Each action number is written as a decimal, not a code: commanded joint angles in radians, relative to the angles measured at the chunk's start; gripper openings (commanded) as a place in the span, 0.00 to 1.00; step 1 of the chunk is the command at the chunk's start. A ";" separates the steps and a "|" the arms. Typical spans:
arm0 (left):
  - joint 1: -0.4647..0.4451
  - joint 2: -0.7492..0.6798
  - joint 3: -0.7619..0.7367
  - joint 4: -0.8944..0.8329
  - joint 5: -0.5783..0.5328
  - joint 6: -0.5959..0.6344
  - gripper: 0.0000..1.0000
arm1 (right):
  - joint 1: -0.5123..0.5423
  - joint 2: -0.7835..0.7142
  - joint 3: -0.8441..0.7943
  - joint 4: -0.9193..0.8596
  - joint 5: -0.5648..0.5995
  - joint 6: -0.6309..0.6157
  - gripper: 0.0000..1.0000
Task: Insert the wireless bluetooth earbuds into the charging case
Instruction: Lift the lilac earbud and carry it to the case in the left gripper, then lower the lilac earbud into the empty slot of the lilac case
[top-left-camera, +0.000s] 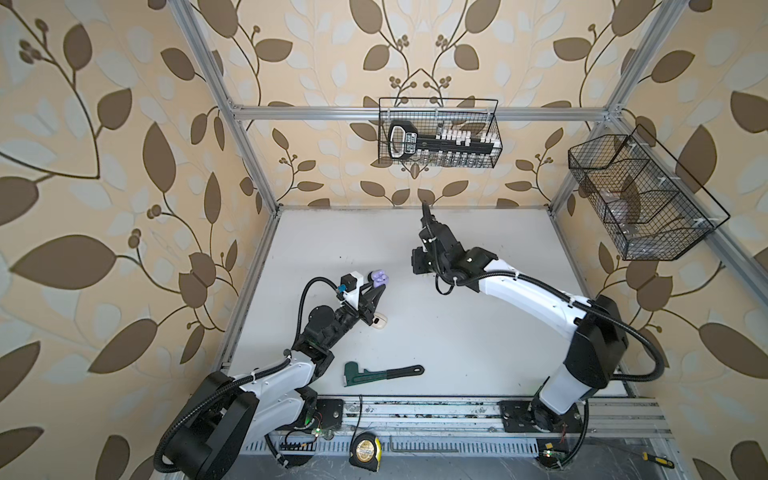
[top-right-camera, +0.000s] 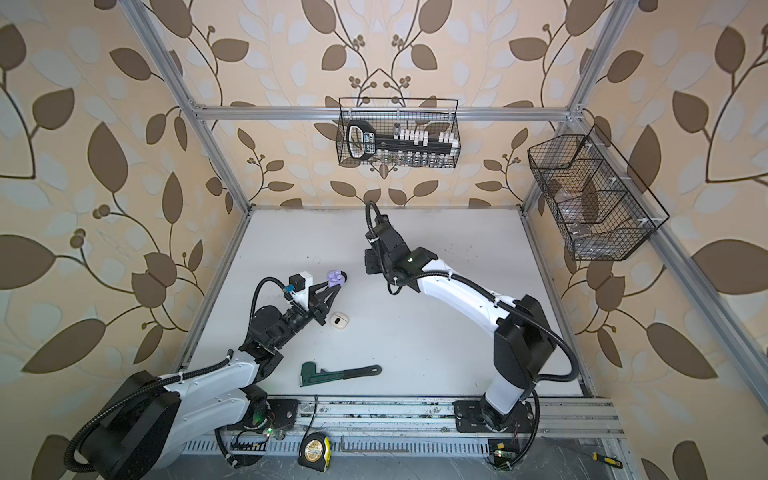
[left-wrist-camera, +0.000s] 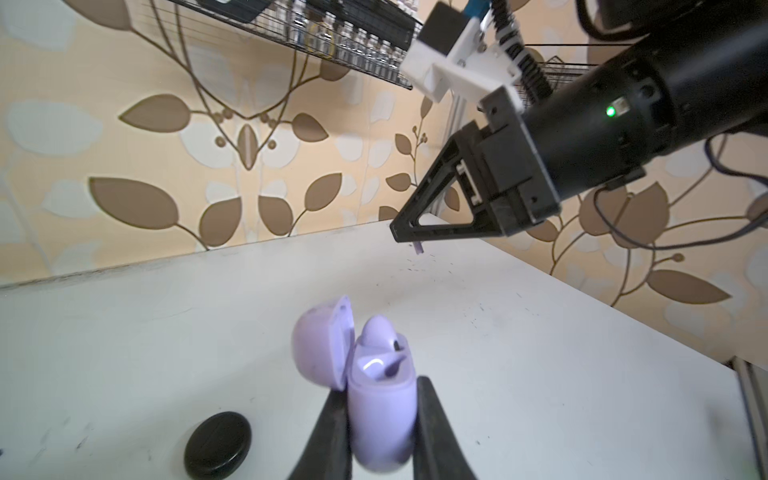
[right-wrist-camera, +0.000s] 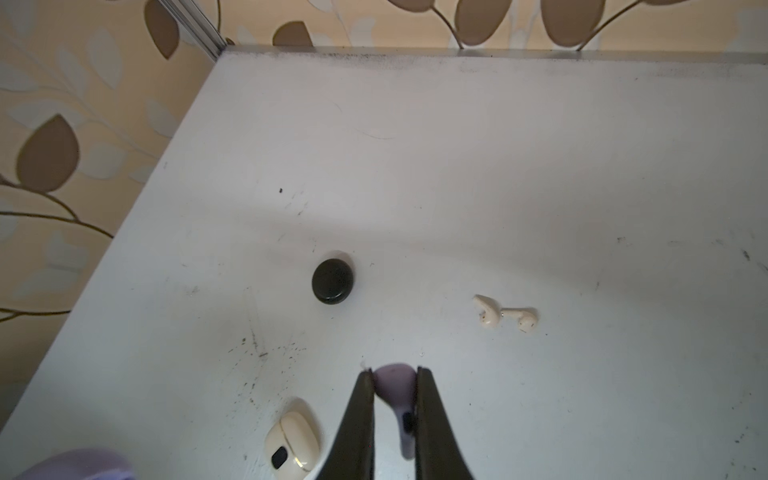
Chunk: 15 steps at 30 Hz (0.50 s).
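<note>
Your bench (top-left-camera: 498, 332) is a scuffed white slab boxed in by leaf-print wallpaper (top-left-camera: 104, 166). Your right gripper (right-wrist-camera: 395, 374) is pinching a smooth lilac earbud (right-wrist-camera: 397, 388), with the stem running back between the fingers, well clear of the case. Your left gripper (left-wrist-camera: 380, 395) is clamped on the open, glossy lilac charging case (left-wrist-camera: 374, 419), with its twin earbud (left-wrist-camera: 376, 332) already seated. Two white earbuds (right-wrist-camera: 488, 313) lie side by side on the bench near a round black case (right-wrist-camera: 332, 281).
</note>
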 joint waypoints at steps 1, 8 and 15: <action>-0.004 0.016 -0.003 0.167 0.111 0.024 0.00 | 0.055 -0.111 -0.080 0.118 0.058 0.070 0.11; -0.005 0.029 -0.003 0.230 0.182 0.001 0.00 | 0.174 -0.315 -0.297 0.325 0.143 0.178 0.13; -0.009 0.047 -0.003 0.281 0.237 0.000 0.00 | 0.254 -0.329 -0.344 0.444 0.187 0.216 0.12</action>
